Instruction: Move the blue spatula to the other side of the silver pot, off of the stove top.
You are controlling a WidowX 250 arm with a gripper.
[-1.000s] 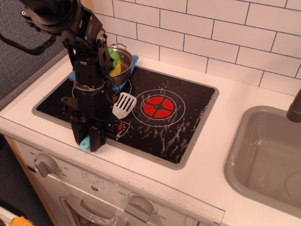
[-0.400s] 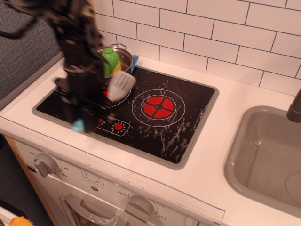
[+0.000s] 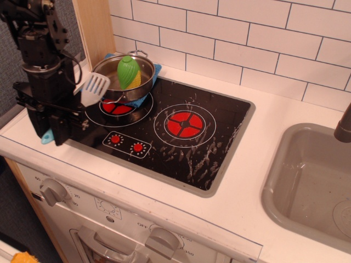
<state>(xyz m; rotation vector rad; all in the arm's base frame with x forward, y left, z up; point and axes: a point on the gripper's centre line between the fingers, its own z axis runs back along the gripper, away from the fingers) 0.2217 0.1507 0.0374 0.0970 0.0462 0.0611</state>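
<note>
- The pincer (image 3: 50, 131) hangs low at the left edge of the stove, pointing down, and it is clamped on the blue spatula (image 3: 90, 90); only the light blue tip of the handle peeps out below the black fingers, near the worktop.
- The spatula slants up and to the right from that grip, its white slotted head raised in the air just left of the silver pot (image 3: 124, 78), close to the pot's rim.
- The arm stands almost upright above the pincer, a stack of black blocks with cables looping off its side, rising out of view at the top left corner.
- The pot sits at the back left of the stove top (image 3: 181, 143), over the left burner ring, with a green and yellow thing inside it and a blue cloth (image 3: 156, 70) showing behind it.
- The stove top is glossy black with a grey rim, a red burner ring in its middle and pale smears across its right half.
- The white worktop (image 3: 274, 137) runs on to a grey sink (image 3: 307, 181) at the right, white tiles line the wall behind, and oven knobs show along the front below.
</note>
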